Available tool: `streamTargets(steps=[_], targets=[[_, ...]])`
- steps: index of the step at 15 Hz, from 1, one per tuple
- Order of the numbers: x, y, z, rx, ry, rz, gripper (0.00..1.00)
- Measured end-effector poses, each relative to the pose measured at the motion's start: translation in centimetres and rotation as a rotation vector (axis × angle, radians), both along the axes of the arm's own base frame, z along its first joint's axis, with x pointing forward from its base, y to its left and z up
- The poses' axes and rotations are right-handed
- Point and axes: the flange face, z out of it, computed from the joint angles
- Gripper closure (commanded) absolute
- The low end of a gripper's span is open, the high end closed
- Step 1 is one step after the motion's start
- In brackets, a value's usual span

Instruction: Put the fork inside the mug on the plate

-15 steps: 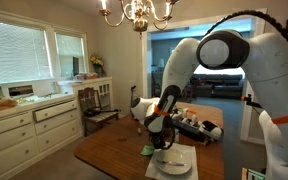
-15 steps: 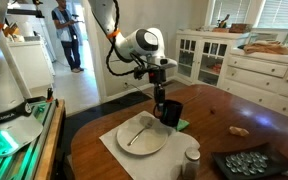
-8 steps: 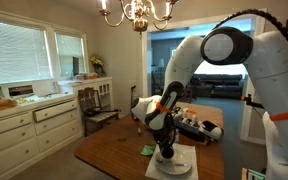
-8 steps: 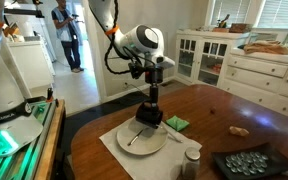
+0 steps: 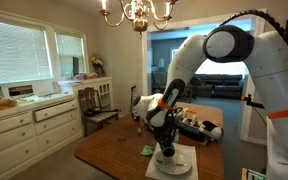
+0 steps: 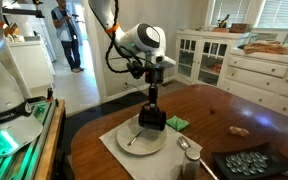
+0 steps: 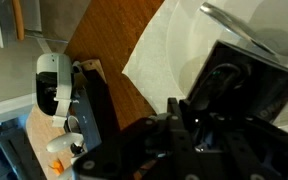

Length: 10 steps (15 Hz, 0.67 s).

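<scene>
**Q:** Where is your gripper, and what is its state?

**A:** Your gripper point(image 6: 151, 107) points down at a slant over the plate point(image 6: 146, 146). Its tip meets the top of the mug point(image 6: 152, 121). In both exterior views the fingers merge with the dark mug. The wrist view shows only dark gripper parts along its bottom edge. The gripper is clamped on the mug.

**Q:** Where is the mug?

**A:** The mug is held in your gripper, lifted above the plate. In the wrist view the mug point(image 7: 252, 88) fills the right side as a dark block. In an exterior view the mug point(image 5: 166, 153) hangs directly below the gripper point(image 5: 165, 140).

**Q:** Where is the fork?

**A:** The fork point(image 6: 136, 136) lies flat on the plate, just beside the mug on its near left. It is outside the mug. In the wrist view the fork point(image 7: 246, 30) shows as a silvery strip crossing the plate point(image 7: 179, 50) at upper right.

**Q:** What else do you see on the tabletop?

**A:** The plate rests on a white mat point(image 6: 107, 140) on the brown tabletop point(image 6: 224, 110). A small green item point(image 6: 177, 124) lies just right of the plate, off its rim. A dark tray point(image 6: 246, 163) sits at the near right corner, well apart from the plate.
</scene>
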Motion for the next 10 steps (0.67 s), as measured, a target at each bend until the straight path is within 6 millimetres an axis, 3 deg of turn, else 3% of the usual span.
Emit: streamTargets(steps=[5,10], targets=[[1.1,-0.3,1.4,-0.026,-0.120,0.033,0.97],[2.4,2.7,2.0,-0.218,-0.268,0.152,0.97]])
